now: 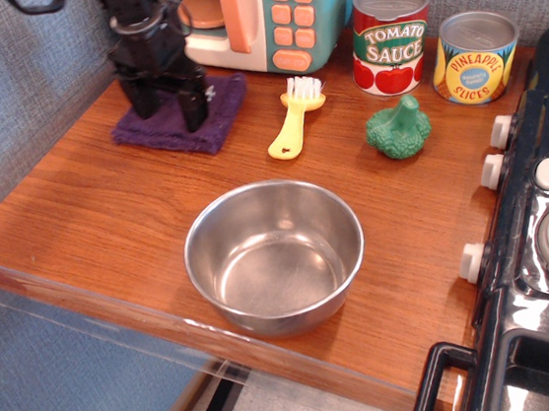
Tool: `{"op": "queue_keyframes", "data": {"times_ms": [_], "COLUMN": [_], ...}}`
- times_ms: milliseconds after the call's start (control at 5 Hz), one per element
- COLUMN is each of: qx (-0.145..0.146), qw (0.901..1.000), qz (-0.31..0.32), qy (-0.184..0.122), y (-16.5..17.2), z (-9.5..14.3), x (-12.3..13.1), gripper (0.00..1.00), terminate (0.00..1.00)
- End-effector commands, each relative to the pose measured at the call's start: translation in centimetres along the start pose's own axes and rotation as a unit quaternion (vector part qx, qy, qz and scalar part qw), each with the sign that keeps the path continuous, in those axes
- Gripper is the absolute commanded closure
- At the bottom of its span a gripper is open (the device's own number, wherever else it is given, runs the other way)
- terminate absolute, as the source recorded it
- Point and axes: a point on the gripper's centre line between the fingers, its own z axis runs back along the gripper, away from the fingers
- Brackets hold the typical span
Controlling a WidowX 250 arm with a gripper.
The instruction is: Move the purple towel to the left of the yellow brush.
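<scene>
- The jaws of the gripper [167, 107] stood spread apart, tips pressed on the towel [183, 119].
- Towel lay near the tabletop's [108, 224] back-left corner, left of the brush [296, 115].

The wooden countertop [109, 234] carries a steel bowl [274, 255] near its front edge. Farther back lie the purple towel [181, 116], flat near the left wall, and the yellow brush [295, 117] just to its right. A green broccoli toy [399, 129], a tomato sauce can [390, 37], a pineapple slices can [475, 56] and a toy microwave [263, 13] stand behind.
</scene>
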Motion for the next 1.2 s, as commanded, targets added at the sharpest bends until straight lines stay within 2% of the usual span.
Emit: {"op": "queue_keyframes", "data": {"times_ms": [0,200,400,600,800,1000], "qx": [-0.01,0.008,-0.007,0.008,0.02,0.033], "qw": [0.9998,0.9989,0.9961,0.9942,0.9932,0.9933], "qz": [-0.017,-0.027,-0.041,-0.033,-0.018,-0.005], "qy": [0.011,-0.037,-0.078,-0.102,-0.113,-0.111], "y": [-2.5,-3.2,-4.6,-5.0,-4.6,-4.4], "z": [-1.0,3.5,8.3,13.1,15.6,17.1], "x": [0.6,3.1,5.6,5.8,4.3,1.7], "gripper": [0.0,0.0,0.0,0.0,0.0,0.0], "terminate": [0.0,0.0,0.0,0.0,0.0,0.0]}}
